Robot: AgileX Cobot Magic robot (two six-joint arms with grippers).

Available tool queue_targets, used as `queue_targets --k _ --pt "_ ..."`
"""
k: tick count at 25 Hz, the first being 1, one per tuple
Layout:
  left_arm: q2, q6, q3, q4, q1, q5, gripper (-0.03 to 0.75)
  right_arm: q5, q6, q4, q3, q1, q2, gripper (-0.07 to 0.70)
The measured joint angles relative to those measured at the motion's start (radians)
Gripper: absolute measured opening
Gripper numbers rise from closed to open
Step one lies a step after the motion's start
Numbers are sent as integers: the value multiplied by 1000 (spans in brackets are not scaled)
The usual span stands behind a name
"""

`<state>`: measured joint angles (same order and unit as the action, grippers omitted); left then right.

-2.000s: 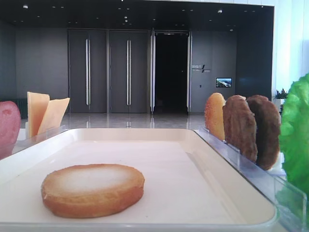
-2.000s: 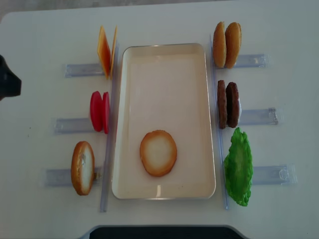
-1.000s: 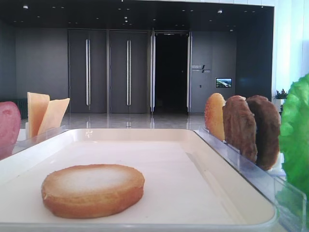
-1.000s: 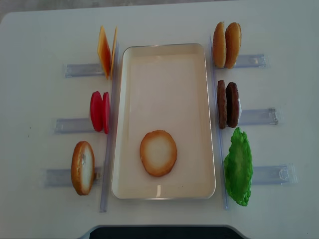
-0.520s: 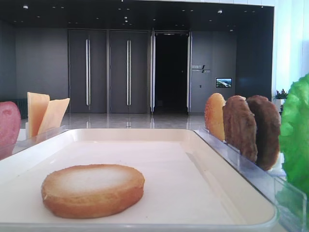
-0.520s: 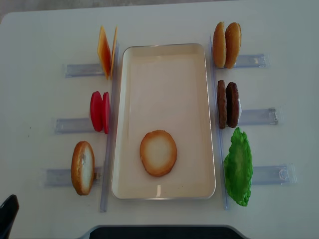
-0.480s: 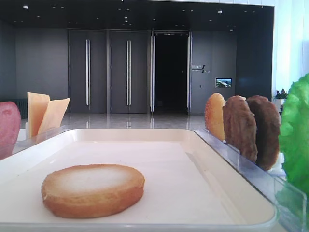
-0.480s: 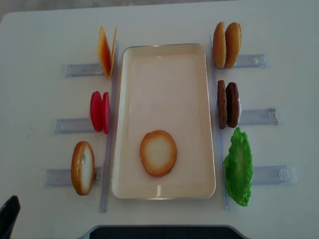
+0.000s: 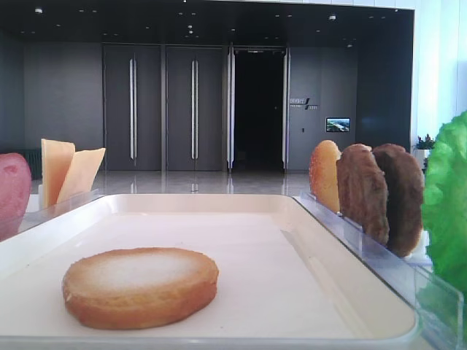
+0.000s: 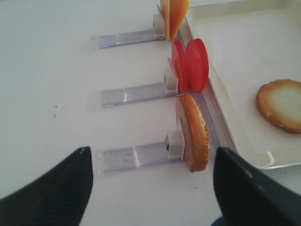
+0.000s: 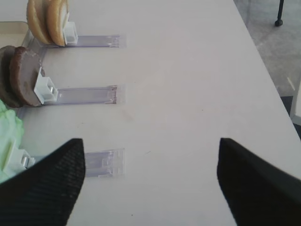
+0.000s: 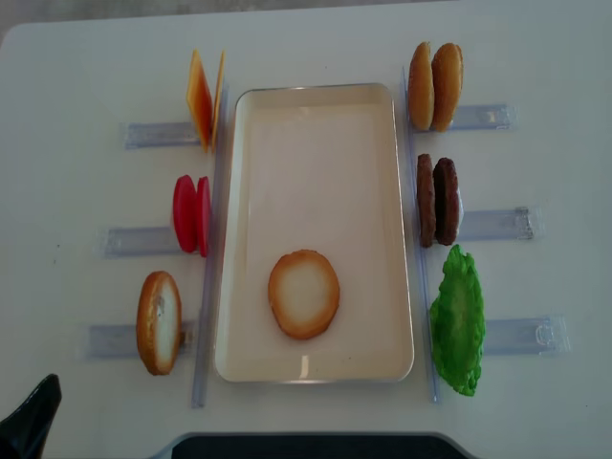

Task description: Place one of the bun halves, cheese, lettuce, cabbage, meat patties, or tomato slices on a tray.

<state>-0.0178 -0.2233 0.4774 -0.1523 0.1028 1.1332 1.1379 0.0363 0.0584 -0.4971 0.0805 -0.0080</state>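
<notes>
Over the white table [image 12: 86, 57], the left hand [image 10: 150, 188] and the right hand [image 11: 150, 181] both spread wide, empty. Beyond them, one bun half [image 12: 304, 294] lies flat on the tray [image 12: 316, 96], near end; another bun half [image 12: 159, 322] stands on edge left.

Lettuce [image 9: 446, 219]: cut off by the right edge in the exterior high view; only a sliver at the left edge in the right wrist view.
Tomato slices [image 9: 13, 191]: cropped by the left edge.
Left gripper [image 12: 29, 426]: one dark tip visible overhead; wrist-view fingers [image 10: 51, 188] blurred, cropped below.
</notes>
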Motion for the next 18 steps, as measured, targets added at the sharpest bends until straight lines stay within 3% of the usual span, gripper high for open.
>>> queue_targets --k 18 --pt "0 0 0 0 0 -6 486 0 0 0 0 0 0 577"
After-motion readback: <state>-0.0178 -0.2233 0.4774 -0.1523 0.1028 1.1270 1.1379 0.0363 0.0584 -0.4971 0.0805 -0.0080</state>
